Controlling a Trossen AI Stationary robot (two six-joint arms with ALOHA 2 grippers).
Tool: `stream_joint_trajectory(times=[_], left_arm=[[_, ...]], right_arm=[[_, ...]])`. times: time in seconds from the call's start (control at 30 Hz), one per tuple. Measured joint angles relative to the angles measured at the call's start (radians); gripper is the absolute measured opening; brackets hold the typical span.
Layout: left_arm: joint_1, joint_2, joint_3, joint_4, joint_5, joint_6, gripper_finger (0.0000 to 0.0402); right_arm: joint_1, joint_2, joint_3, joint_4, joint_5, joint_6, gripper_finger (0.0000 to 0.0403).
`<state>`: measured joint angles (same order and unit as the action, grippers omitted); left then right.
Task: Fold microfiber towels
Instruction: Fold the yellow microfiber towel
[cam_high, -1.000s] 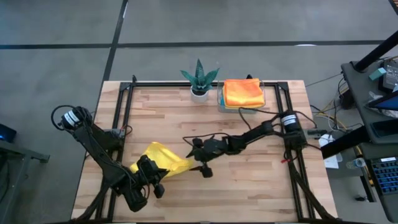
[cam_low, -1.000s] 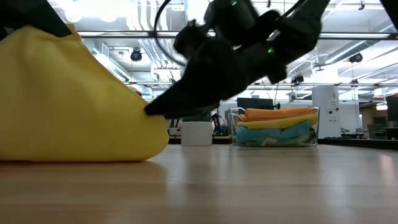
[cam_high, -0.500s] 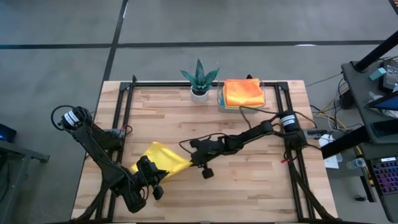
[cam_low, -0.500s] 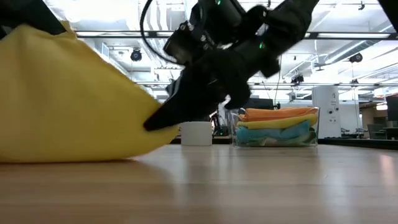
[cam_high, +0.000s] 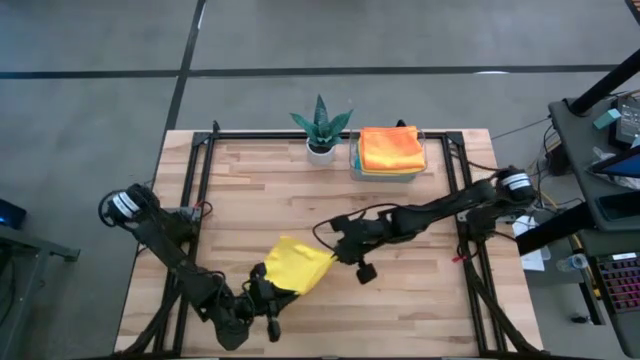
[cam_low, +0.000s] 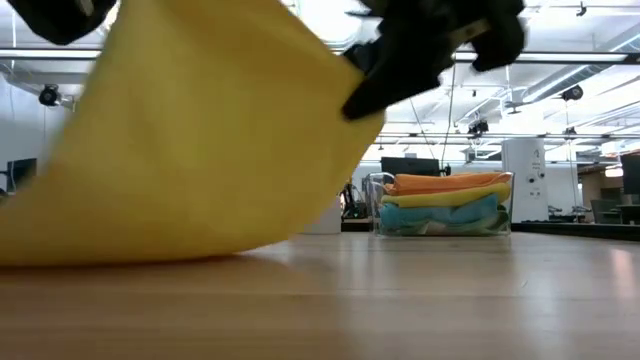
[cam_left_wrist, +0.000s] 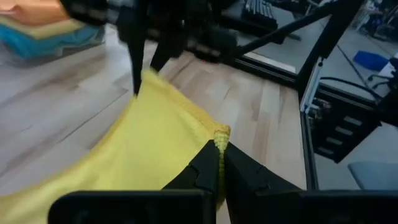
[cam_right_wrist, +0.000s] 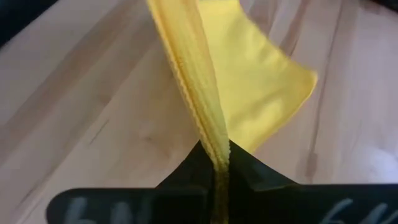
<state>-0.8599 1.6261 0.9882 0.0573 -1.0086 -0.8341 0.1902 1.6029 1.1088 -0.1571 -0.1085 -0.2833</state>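
**Yellow towel mid-fold, both grippers pinching it**

High: yellow towel (cam_high: 295, 269) well in front of the tray (cam_high: 353, 160), left gripper (cam_high: 262, 297) and right gripper (cam_high: 338, 254) on neighbouring corners.
Low: towel lifted, only its bottom edge on the table (cam_low: 420, 300); stacked towels (cam_low: 445, 205) in the tray.
Wrists: each jaw closed on a towel edge.
Judgement: this fold unfinished.

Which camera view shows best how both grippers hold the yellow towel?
The high view: the yellow towel hangs stretched between the left gripper and the right gripper. Each wrist view shows its own fingers pinched on an edge, the left one also the right gripper, blurred. The low view shows the cloth huge, with the left grip hidden.
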Motion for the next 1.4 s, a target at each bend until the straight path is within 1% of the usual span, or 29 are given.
stream_joint_trajectory(times=[0.07, 0.17, 0.33, 0.43, 0.5, 0.67, 0.87, 1.07, 1.13, 1.23, 1.4], left_arm=[[0.003, 0.027, 0.0, 0.041, -0.006, 0.0, 0.0], [0.003, 0.066, 0.0, 0.058, -0.035, -0.064, 0.0], [0.002, 0.124, 0.0, 0.06, -0.065, -0.19, 0.0], [-0.005, 0.144, 0.0, 0.065, -0.064, -0.232, 0.0], [-0.015, 0.144, 0.0, 0.07, -0.062, -0.234, 0.0], [-0.046, 0.135, 0.0, 0.075, -0.065, -0.246, 0.0], [-0.056, 0.139, -0.008, 0.058, -0.064, -0.361, 0.0], [-0.063, 0.139, -0.041, 0.049, -0.043, -0.516, 0.0], [-0.067, 0.139, -0.047, 0.005, -0.02, -0.565, 0.0], [-0.07, 0.13, -0.046, -0.132, -0.008, -0.641, 0.0], [-0.071, 0.123, -0.045, -0.336, 0.063, -0.813, 0.0]], right_arm=[[0.013, -0.037, -0.006, -0.03, 0.005, -0.02, 0.0009], [0.022, -0.08, -0.007, -0.048, 0.005, -0.037, 0.0009], [0.018, -0.064, 0.029, -0.057, 0.011, -0.075, 0.0009], [0.011, -0.02, 0.063, -0.066, 0.009, -0.112, 0.0009], [-0.001, 0.018, 0.101, -0.092, 0.008, -0.133, 0.0008], [-0.038, 0.14, 0.23, -0.172, 0.001, -0.165, 0.0008], [-0.075, 0.277, 0.386, -0.257, -0.01, -0.215, 0.0008], [-0.097, 0.377, 0.472, -0.31, -0.02, -0.225, 0.0008], [-0.099, 0.397, 0.481, -0.312, -0.018, -0.227, 0.0008], [-0.103, 0.412, 0.486, -0.314, -0.005, -0.233, 0.0008], [-0.104, 0.406, 0.486, -0.304, 0.011, -0.217, 0.0008]])
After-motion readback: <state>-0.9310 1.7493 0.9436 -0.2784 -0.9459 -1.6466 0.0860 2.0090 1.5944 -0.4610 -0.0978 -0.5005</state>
